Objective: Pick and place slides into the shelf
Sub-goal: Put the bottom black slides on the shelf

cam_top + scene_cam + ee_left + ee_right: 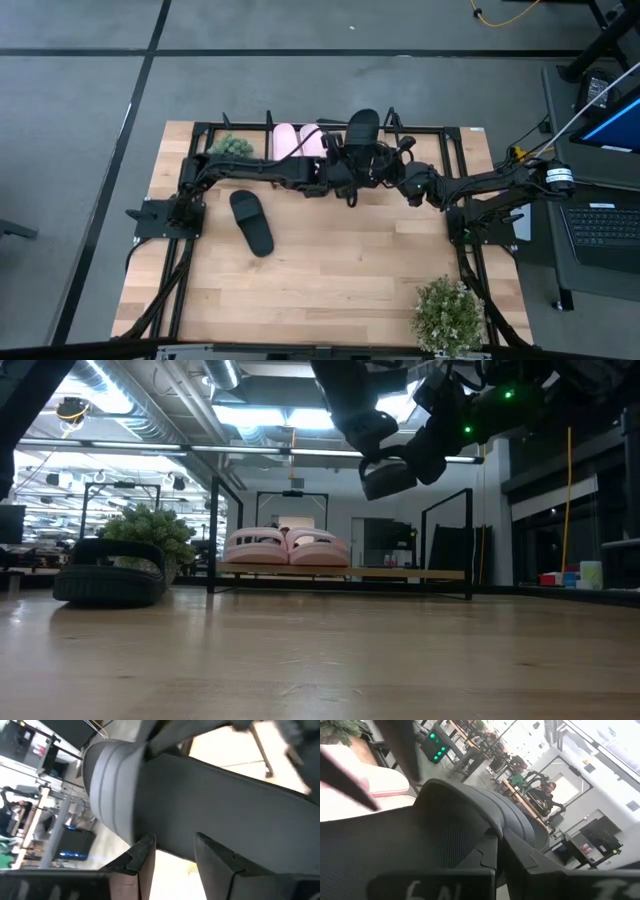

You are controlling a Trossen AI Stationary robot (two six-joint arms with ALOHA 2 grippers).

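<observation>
Roughly half done: two pink slides [298, 141] sit side by side on the shelf [455, 130], just left of both grippers. One black slide [362, 128] is held in the air over the shelf, beside the pink pair; judging by the wrist views, only the right gripper holds it. The left gripper [172, 852] has its fingers open beside the sole edge, and the right gripper [495, 860] is clenched on the strap end from the other side. The second black slide [251, 221] lies on the counter [340, 290], well apart from the grippers and toward the left arm's base, untouched. Left to do: set the held slide down on the shelf, then fetch the last one.

The high view gives the layout: both arms meet at the shelf's middle, and two plants, one [230, 146] at the shelf's left end, one [448, 312] on the counter's near right corner. The low view alone shows height: the held slide [388, 475] hangs clear above the shelf board, not touching. It also shows the loose slide [110, 575] flat on the counter. The wrist views alone show the grip, with people in the room behind.
</observation>
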